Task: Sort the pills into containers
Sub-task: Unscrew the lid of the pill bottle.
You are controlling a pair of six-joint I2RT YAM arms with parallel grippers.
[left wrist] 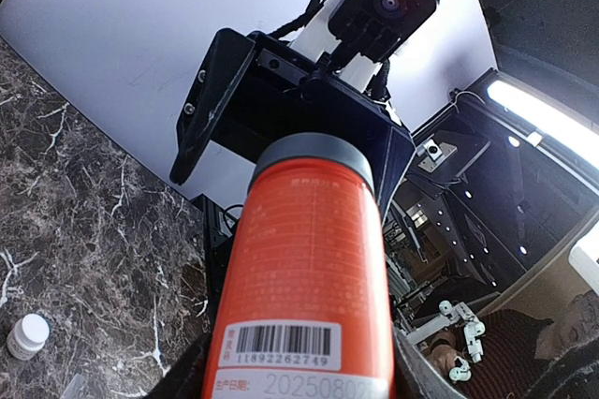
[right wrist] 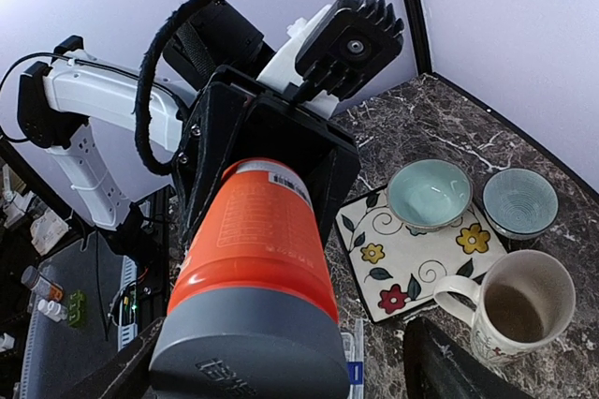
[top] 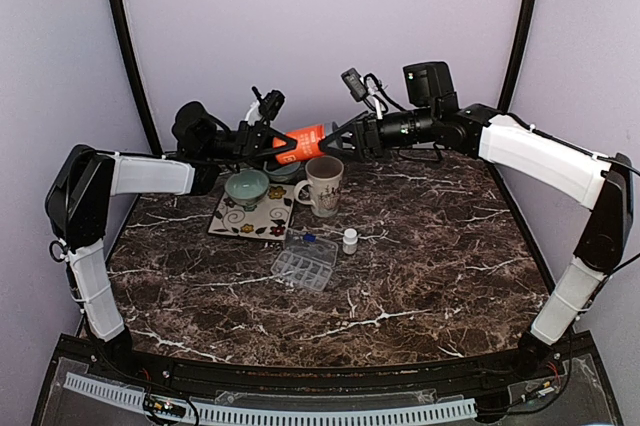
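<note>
An orange pill bottle [top: 300, 141] with a grey cap [right wrist: 248, 343] hangs level in the air above the back of the table. My left gripper [top: 272, 143] is shut on its barcode end [left wrist: 304, 258]. From the other side, my right gripper [top: 335, 138] stands open around the cap, and one finger [right wrist: 440, 362] is clearly apart from it. A clear compartment box [top: 304, 263] and a small white bottle [top: 350, 240] sit mid-table. No loose pills show.
Under the bottle stand a cream mug [top: 324, 184] and a teal bowl [top: 247, 187] on a floral tile [top: 250, 216]. A second ribbed bowl [right wrist: 519, 202] sits behind the tile. The purple wall is close behind both arms.
</note>
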